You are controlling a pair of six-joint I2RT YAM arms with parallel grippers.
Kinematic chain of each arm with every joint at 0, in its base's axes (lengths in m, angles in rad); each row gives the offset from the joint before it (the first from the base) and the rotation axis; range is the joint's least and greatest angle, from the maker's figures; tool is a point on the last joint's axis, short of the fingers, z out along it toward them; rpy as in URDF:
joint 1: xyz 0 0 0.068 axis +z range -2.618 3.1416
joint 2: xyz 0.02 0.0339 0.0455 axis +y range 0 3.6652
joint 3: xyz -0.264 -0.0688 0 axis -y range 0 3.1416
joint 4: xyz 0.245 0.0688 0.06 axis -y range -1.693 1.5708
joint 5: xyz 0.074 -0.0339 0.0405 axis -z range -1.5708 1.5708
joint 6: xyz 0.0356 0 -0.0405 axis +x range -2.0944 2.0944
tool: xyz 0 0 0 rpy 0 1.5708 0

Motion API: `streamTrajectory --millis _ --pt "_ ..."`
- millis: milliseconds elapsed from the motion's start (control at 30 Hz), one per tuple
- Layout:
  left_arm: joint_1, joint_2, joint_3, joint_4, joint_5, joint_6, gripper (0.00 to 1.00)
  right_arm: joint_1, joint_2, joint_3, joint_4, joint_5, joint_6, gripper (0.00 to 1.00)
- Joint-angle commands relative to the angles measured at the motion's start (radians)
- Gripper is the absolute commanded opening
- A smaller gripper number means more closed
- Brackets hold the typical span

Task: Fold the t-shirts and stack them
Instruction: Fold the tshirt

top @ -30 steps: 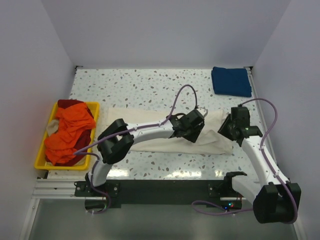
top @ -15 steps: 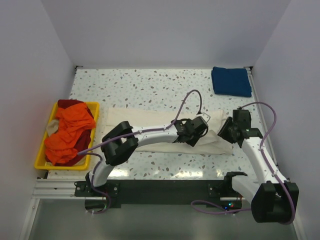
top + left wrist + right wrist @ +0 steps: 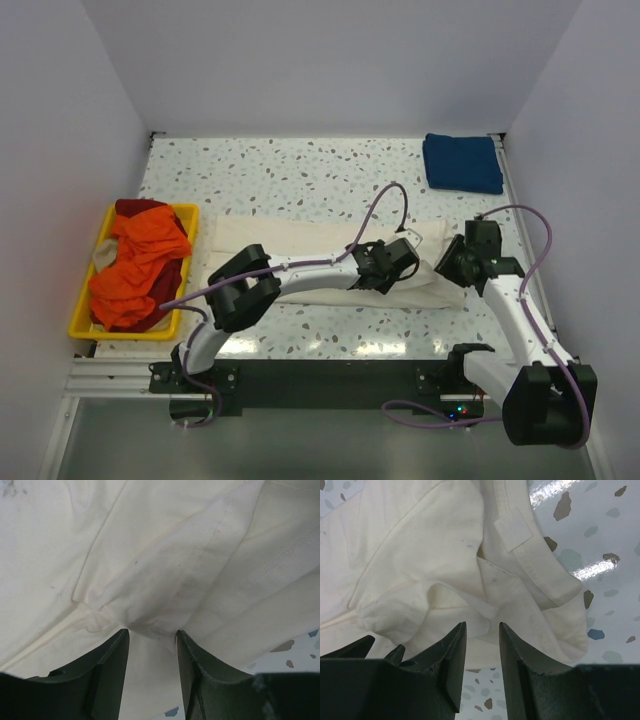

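The large cream t-shirt (image 3: 300,265) lies flattened across the middle of the table. My left gripper (image 3: 396,263) reaches over its right part. In the left wrist view it (image 3: 151,631) is closing on a puckered fold of the cream cloth (image 3: 165,565). My right gripper (image 3: 450,262) is at the shirt's right end by the collar. In the right wrist view it (image 3: 481,625) is part open over a ridge of cream cloth (image 3: 420,555) at the shirt's edge. A folded dark blue t-shirt (image 3: 462,162) lies at the back right. Orange (image 3: 140,262) and red (image 3: 135,207) shirts are heaped in the tray.
The yellow plastic tray (image 3: 82,322) sits at the table's left edge. White walls close in the table on three sides. Speckled tabletop (image 3: 300,175) shows behind the cream shirt and in a strip along its near side. Purple cables loop over both arms.
My left gripper has moved only a little, over the shirt's right part. My right gripper has shifted only slightly.
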Motion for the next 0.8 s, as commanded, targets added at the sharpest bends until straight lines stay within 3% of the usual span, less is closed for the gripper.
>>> streamTrajectory --millis 0,133,367,767 --pt "-0.005 0.008 0.037 0.009 -0.046 0.016 0.47 -0.003 -0.011 -0.012 0.028 -0.020 -0.004 0.36" --pt "-0.008 0.006 0.034 0.010 -0.057 0.017 0.43 -0.003 -0.012 -0.016 0.037 -0.020 -0.004 0.36" --pt "-0.011 -0.018 -0.003 0.026 -0.063 0.013 0.22 -0.003 -0.004 -0.025 0.047 -0.011 0.004 0.35" --pt "-0.010 -0.049 -0.058 0.064 -0.009 -0.016 0.03 -0.003 -0.009 -0.041 0.051 0.013 0.012 0.35"
